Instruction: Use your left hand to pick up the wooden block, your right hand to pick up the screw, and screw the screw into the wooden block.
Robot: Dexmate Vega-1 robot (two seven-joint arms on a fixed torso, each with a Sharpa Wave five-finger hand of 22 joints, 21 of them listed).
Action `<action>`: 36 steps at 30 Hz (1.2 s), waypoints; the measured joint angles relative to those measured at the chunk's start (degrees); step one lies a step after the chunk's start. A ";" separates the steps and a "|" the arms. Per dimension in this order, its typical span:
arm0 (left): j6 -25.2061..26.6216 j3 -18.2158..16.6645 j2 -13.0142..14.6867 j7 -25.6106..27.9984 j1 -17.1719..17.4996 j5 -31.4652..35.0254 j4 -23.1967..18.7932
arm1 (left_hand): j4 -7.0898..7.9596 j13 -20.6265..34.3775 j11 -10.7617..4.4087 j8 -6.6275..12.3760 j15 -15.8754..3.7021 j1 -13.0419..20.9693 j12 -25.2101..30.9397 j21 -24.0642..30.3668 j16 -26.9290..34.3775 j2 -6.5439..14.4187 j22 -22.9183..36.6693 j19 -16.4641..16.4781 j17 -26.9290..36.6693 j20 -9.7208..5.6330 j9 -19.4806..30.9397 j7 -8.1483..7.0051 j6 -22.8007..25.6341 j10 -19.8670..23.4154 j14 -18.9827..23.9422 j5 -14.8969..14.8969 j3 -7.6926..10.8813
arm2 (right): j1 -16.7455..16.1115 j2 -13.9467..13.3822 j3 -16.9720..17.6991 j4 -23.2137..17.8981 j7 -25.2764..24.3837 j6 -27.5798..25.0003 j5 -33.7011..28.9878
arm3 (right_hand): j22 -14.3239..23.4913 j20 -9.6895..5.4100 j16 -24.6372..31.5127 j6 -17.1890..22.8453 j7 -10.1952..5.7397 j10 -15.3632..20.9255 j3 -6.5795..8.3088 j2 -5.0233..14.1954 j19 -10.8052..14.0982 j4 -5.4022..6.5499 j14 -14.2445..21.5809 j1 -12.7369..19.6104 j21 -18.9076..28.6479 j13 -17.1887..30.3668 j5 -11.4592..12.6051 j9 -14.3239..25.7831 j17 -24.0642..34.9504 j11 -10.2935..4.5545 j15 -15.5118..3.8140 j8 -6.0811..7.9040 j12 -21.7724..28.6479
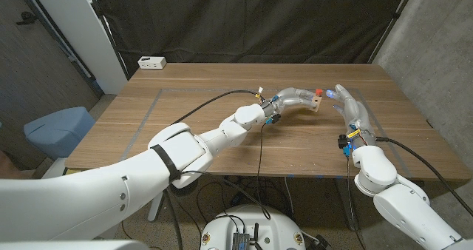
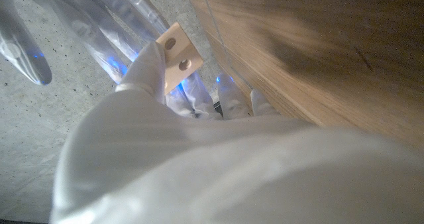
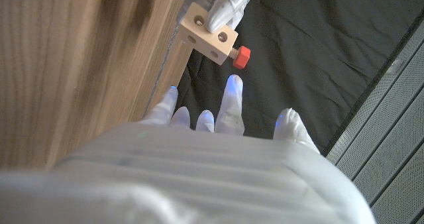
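Above the table (image 1: 185, 109), toward 3 o'clock from its middle, the left hand (image 1: 292, 100) pinches the wooden block (image 1: 315, 100) (pale, with round holes). The red-headed screw (image 3: 240, 56) sits in the block's side. The right hand (image 1: 352, 108), fingers spread and holding nothing, stands just beside the block at 3 o'clock.

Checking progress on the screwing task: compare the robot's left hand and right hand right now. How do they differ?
The left hand grips the wooden block, while the right hand holds nothing. The left hand's fingers close on the block; the right hand's are spread apart, just short of the red-headed screw already seated in the block. Both are raised above the table.
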 measured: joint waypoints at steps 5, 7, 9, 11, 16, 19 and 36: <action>-0.41 -0.06 0.10 -0.12 0.17 0.11 -0.13 | 0.00 0.00 -0.01 0.00 0.00 0.00 0.00 0.00 0.00 0.00 0.00 0.00 0.00 0.00 0.00 0.00 0.00 0.00 0.00 0.00 0.00 | 0.09 -0.15 0.28 0.20 0.75 -0.13 0.31 | 0.00 0.39 -0.25 -2.48 -0.42 -1.64 0.00 0.00 -0.39 0.00 -1.01 0.00 0.00 0.00 0.00 0.00 0.08 0.46 0.43 0.00 -0.23; -0.70 -0.10 0.15 -0.17 0.29 0.19 -0.20 | 0.00 0.00 -0.01 0.00 0.00 0.00 0.00 0.00 0.00 0.00 0.00 0.00 0.00 0.00 0.00 0.00 0.00 0.00 0.00 -0.01 0.00 | 0.14 -0.26 0.38 0.30 1.08 -0.18 0.51 | 0.00 0.29 -0.24 -3.33 -0.83 -2.20 -0.02 0.11 -0.48 0.02 -1.36 -0.27 0.00 0.00 0.00 0.00 0.14 0.73 0.38 0.00 -0.23; -0.85 -0.13 0.17 -0.20 0.34 0.25 -0.26 | 0.00 0.00 -0.09 0.00 0.00 0.00 0.00 0.00 0.00 0.00 0.00 0.00 0.00 0.00 0.00 0.00 0.00 -0.08 0.00 -0.01 0.00 | 0.21 -0.42 0.48 0.37 1.40 -0.23 0.70 | 0.00 0.40 -0.59 -4.48 -0.96 -2.87 -0.17 -0.10 -0.84 0.17 -1.81 -0.71 -0.28 -0.01 -0.08 0.00 0.14 0.88 0.79 0.00 -0.23; -0.98 -0.14 0.17 -0.21 0.41 0.28 -0.33 | 0.00 0.00 -0.09 0.00 0.00 0.00 0.00 0.00 0.00 0.00 0.00 0.00 0.00 0.00 0.00 0.00 0.00 -0.08 0.00 -0.02 0.00 | 0.28 -0.56 0.55 0.43 1.81 -0.27 0.93 | 0.00 0.58 -0.68 -5.13 -1.15 -3.47 -0.33 -0.09 -1.02 0.33 -2.29 -1.15 -0.28 0.00 -0.23 0.00 0.14 1.04 0.69 0.00 -0.23; -1.15 -0.16 0.19 -0.24 0.54 0.35 -0.47 | 0.00 0.00 -0.01 0.00 0.00 0.00 0.00 0.00 0.00 0.00 0.00 0.00 0.00 0.00 0.00 0.00 0.00 0.00 0.00 -0.06 0.00 | 0.34 -0.77 0.67 0.58 2.73 -0.29 1.46 | 0.00 0.58 -0.68 -6.32 -0.97 -4.33 -0.41 -0.09 -1.63 0.40 -3.00 -1.61 -0.28 -0.01 -0.23 0.00 0.14 0.81 0.79 0.00 -0.65; -1.61 -0.17 0.20 -0.25 0.67 0.50 -0.57 | 0.00 0.00 0.12 0.00 0.00 0.00 0.00 0.00 0.00 0.00 0.00 0.00 0.00 0.00 0.00 0.00 0.00 0.13 0.00 -0.06 0.00 | 0.65 -1.32 0.87 0.95 3.39 -0.29 1.87 | 0.00 0.68 -0.68 -6.91 -0.96 -4.72 -0.51 -0.10 -2.15 0.50 -3.31 -1.61 -0.29 -0.01 -0.23 0.00 0.14 0.87 1.10 0.00 -0.65; -3.00 -0.24 0.68 -0.04 1.66 1.11 -2.05 | 0.00 0.00 0.11 0.00 0.00 0.00 0.00 0.00 0.00 0.00 0.00 0.00 0.00 0.00 0.00 0.00 0.00 0.13 0.00 -0.11 0.00 | 0.74 -2.52 1.19 1.52 5.75 0.48 3.17 | 0.00 0.67 -0.68 -7.53 -0.96 -5.31 -0.65 -0.01 -2.96 0.65 -3.61 -2.13 -0.28 -0.01 -0.22 0.00 0.40 0.85 1.41 0.01 -0.65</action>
